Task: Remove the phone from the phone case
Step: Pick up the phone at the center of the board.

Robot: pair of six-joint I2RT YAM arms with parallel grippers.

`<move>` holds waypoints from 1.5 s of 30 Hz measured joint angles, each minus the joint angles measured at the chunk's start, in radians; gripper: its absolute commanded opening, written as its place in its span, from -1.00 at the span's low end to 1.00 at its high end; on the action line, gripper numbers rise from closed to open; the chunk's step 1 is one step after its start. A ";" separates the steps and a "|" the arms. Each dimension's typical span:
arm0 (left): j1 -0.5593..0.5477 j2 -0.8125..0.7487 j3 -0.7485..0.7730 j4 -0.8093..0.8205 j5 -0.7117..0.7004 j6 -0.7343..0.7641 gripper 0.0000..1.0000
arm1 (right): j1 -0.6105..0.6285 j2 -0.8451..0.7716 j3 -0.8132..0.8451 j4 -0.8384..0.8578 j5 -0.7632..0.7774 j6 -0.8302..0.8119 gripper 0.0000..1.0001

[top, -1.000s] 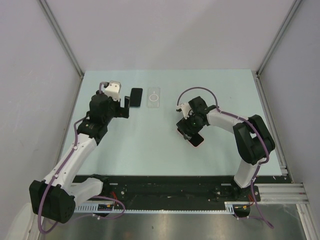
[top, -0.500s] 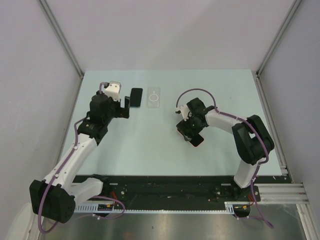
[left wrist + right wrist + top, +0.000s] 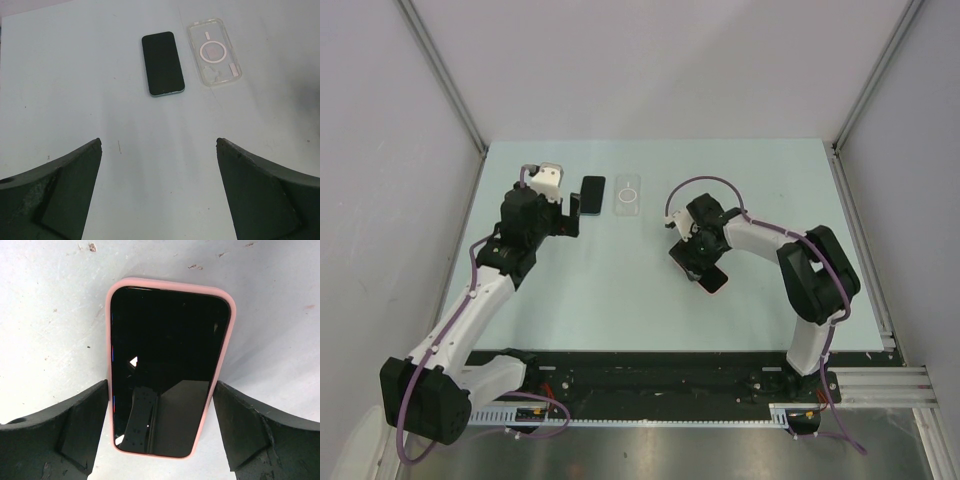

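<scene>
A phone in a pink case (image 3: 167,367) lies screen up on the table; it also shows in the top view (image 3: 712,279). My right gripper (image 3: 161,385) straddles its lower half, and both fingers (image 3: 85,415) press against the case's long edges. My left gripper (image 3: 159,142) is open and empty above bare table, near a bare dark phone (image 3: 162,63) and an empty clear case (image 3: 215,51). In the top view my left gripper (image 3: 570,212) hovers just left of that dark phone (image 3: 592,194) and the clear case (image 3: 628,194).
The pale green table (image 3: 650,310) is walled by grey panels left, right and behind. The right arm's cable (image 3: 705,185) loops above its wrist. Black rails (image 3: 650,385) run along the near edge.
My right wrist has shifted slightly left over the pink-cased phone, which has barely moved. The left arm has not moved.
</scene>
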 measured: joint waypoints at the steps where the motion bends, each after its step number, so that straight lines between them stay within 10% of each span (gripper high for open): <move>1: 0.000 0.000 0.000 0.000 0.000 0.000 1.00 | 0.002 0.002 0.002 -0.004 0.002 -0.004 0.74; 16: 0.000 0.000 0.000 0.000 0.040 0.000 1.00 | 0.005 0.006 0.012 -0.016 0.007 -0.027 -0.38; 45: 0.002 0.469 0.256 -0.027 0.653 -0.128 0.99 | 0.023 -0.296 -0.067 0.023 -0.107 -0.169 -0.73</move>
